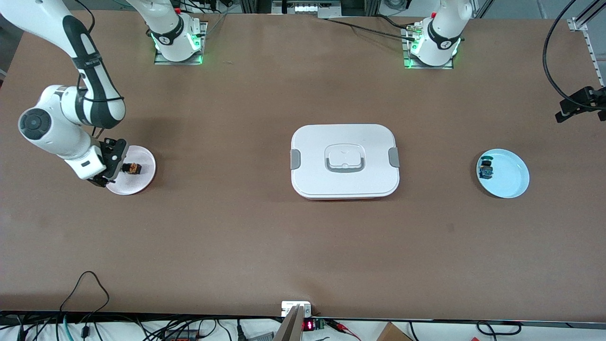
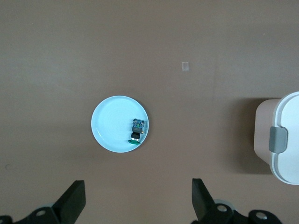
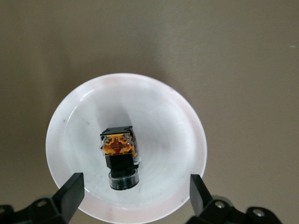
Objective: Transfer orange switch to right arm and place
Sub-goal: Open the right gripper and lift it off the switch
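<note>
Right wrist view shows the orange switch (image 3: 120,157) lying on the pink plate (image 3: 187,140), right gripper (image 3: 135,196) spread wide and empty above it, so placing looks done, while the left gripper (image 2: 138,200) waits open over the blue plate (image 2: 110,123).

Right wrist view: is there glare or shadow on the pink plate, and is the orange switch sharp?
Right wrist view: the pink plate glares white, with a soft dark shadow band across its middle; the orange switch is sharp. Front view: that switch looks tiny.
</note>
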Motion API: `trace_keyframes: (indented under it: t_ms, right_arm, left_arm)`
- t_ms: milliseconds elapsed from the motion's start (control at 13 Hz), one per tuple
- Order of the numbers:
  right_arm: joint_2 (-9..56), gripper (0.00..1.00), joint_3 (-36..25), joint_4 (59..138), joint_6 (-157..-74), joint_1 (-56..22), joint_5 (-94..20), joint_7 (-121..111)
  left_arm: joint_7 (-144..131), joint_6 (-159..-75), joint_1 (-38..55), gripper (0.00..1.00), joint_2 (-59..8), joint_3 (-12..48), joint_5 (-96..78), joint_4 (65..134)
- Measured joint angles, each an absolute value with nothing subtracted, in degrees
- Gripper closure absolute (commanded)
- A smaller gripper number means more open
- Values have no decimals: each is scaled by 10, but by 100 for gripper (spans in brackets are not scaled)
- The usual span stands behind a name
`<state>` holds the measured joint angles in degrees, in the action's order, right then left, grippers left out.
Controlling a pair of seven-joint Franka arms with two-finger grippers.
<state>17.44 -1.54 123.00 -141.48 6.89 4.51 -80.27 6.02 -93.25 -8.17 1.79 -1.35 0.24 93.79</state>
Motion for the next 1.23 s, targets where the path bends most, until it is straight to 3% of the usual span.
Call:
trace_keyframes:
  t_ms: [537, 1226]
  right_arm:
    - [111, 0, -9, 1139, -1276, 61, -46, -623]
    - [76, 0, -7, 1013, -996, 28, -93, -225]
  left_arm:
    - [60, -932, -90, 0, 18, -13, 2, 930]
    - [60, -932, -91, 0, 18, -13, 2, 918]
